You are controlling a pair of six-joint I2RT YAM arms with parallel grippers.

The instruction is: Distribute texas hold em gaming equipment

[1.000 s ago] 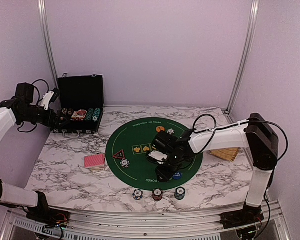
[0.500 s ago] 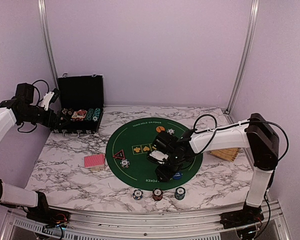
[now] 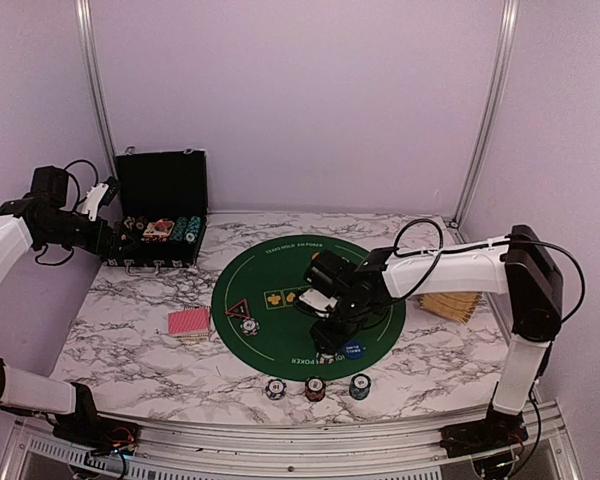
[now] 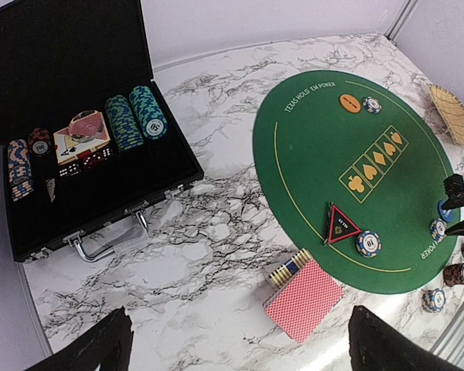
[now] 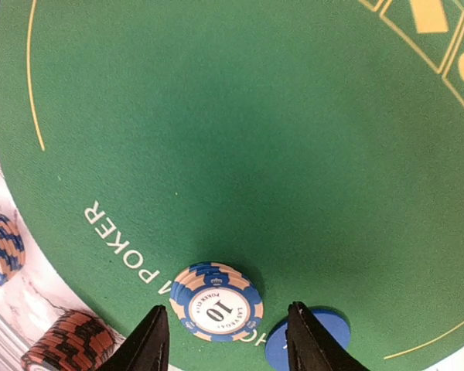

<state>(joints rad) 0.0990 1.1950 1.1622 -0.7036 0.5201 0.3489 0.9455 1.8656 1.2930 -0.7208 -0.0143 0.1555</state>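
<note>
At the table's near edge stand three chip stacks; beyond, on the mat, the right gripper, spread, straddles a blue chip stack beside the blue button disc; farthest, the left gripper gapes beside the black case.

Left arm folded at left side, left gripper held wide open. Right arm extended leftward, wrist pitched down, right gripper held partly spread.
</note>
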